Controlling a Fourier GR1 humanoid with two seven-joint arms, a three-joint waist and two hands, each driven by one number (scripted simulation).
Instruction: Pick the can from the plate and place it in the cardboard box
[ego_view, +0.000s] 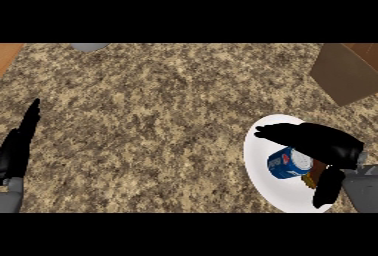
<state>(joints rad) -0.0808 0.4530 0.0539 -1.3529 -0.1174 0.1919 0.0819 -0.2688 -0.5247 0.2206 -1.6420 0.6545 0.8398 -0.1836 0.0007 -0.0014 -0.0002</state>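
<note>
The task looks barely begun: the blue soda can (289, 163) lies on its side on the white plate (260, 150), not yet lifted. The right hand (321, 142) arches over it, fingers above and thumb below, spread around the can rather than clamped on it. The cardboard box (347, 71) waits well apart at the speckled worktop's (148, 125) far right corner (lift and carry remain). The left hand (18, 142) rests open at the left edge.

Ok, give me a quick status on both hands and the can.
Right hand open over blue can, not closed. Can lies on white plate. Left hand open, resting at left edge. Cardboard box upper right, path clear.
</note>
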